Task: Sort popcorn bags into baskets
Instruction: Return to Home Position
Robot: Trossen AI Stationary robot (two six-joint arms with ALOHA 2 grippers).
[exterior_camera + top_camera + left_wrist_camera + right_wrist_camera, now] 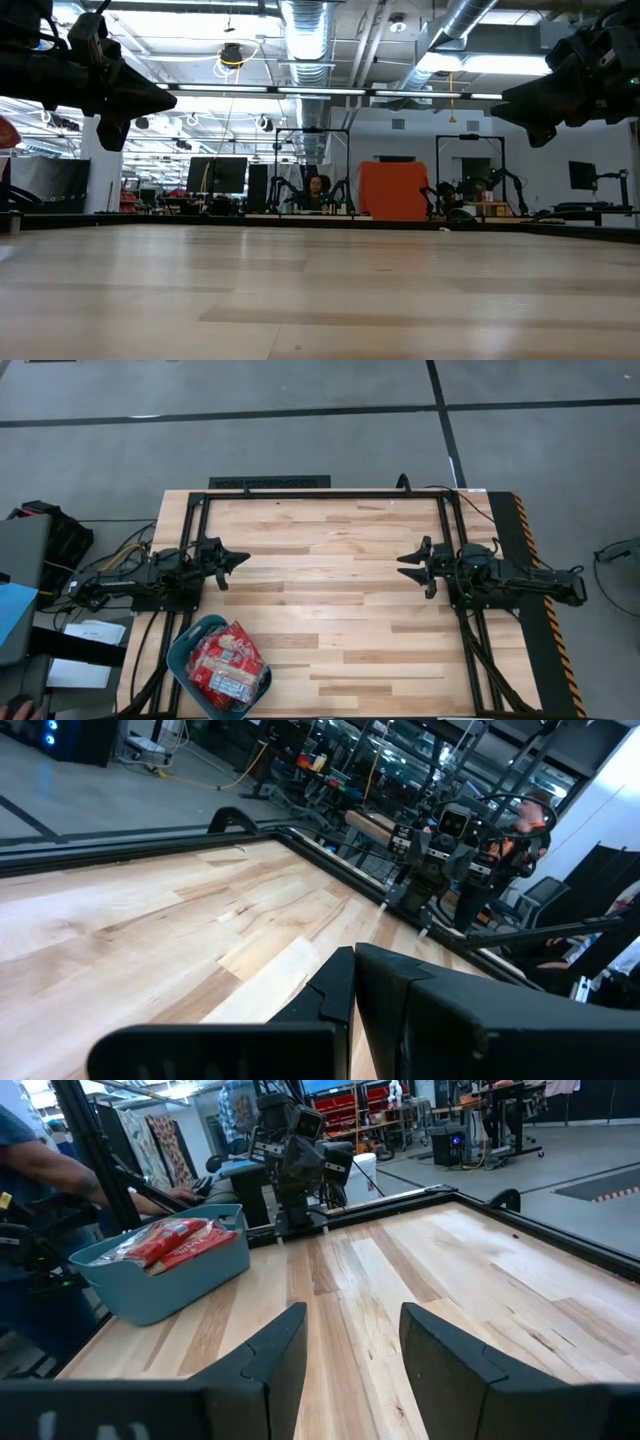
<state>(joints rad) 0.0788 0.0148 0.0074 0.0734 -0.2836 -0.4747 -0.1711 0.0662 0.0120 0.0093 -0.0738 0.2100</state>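
Observation:
The teal-blue basket [184,648] stands by the table's near left corner and also shows in the right wrist view [170,1280]. Several red popcorn bags [226,663] lie piled inside it, some rising above the rim [176,1240]. No bag shows on the bare table. My left gripper [238,559] hovers shut at the table's left side, above the wood and pointing right [354,952]. My right gripper [404,565] hovers open at the right side, pointing left [352,1315]. Both hang well clear of the tabletop in the low view, left gripper [150,98], right gripper [515,102].
The wooden table [330,610] is framed by a black rail [320,495]. A person's arm [45,1165] reaches near the basket beyond the left edge, and a hand [20,710] shows at the near left. Bare wood lies between the two grippers.

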